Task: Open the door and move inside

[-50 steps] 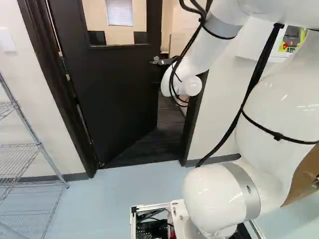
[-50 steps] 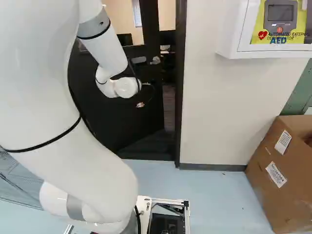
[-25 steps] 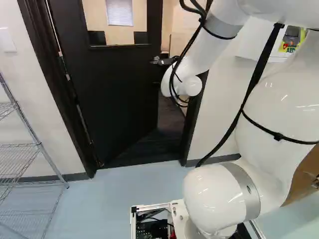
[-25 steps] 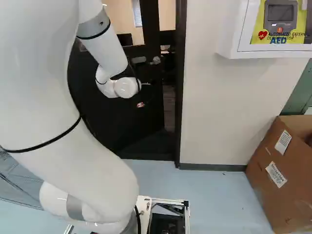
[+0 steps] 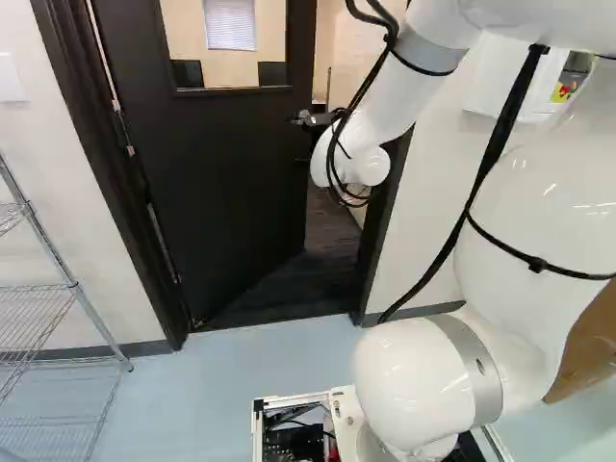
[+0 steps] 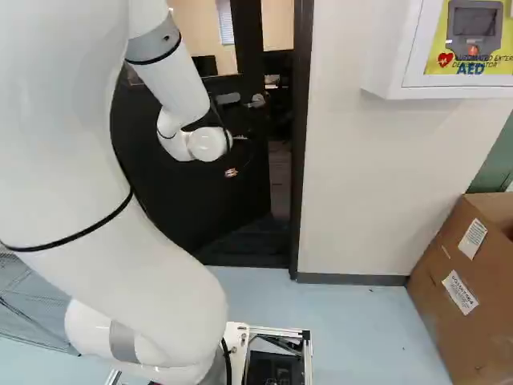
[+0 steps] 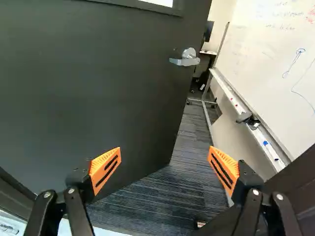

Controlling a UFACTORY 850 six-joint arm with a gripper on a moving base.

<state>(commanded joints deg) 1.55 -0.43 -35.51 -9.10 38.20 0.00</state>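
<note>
Wrist view: window [image 7: 161, 2] of door [image 7: 108, 83] mostly cut off.

The base has moved a little, ahead toward the doorway, so the whole scene shifts. In the left base view, the door frame's right post [image 5: 383, 231] stands slightly farther right, the light switch [image 5: 12, 77] farther left and the wire shelf [image 5: 96, 318] a bit lower. In the right base view, the white wall cabinet [image 6: 389, 48] and cardboard box [image 6: 481, 337] now sit farther right and slightly lower.
</note>
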